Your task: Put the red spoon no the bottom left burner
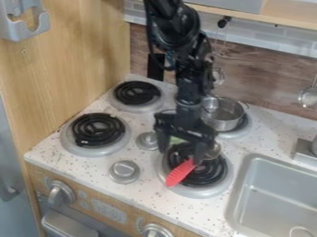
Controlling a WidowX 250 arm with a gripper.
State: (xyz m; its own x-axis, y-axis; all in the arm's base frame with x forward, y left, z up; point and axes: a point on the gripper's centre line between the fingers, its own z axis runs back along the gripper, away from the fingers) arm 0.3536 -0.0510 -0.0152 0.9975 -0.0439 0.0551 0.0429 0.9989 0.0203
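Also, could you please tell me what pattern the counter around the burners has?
The counter is white with small dark speckles, best seen in the camera view.

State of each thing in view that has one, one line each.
Gripper: holding red spoon, over front right burner
Red spoon: held by gripper over front right burner
Pot: upright, uncovered, back right
Front left burner: coil black, not glowing
Front knobs: settings unreadable

You have a light wood-grain side panel (80,60) at the view's left, a brown wood-grain backsplash (266,69) below a pale tile-pattern strip (266,40), and a speckled white counter (139,190) in front.
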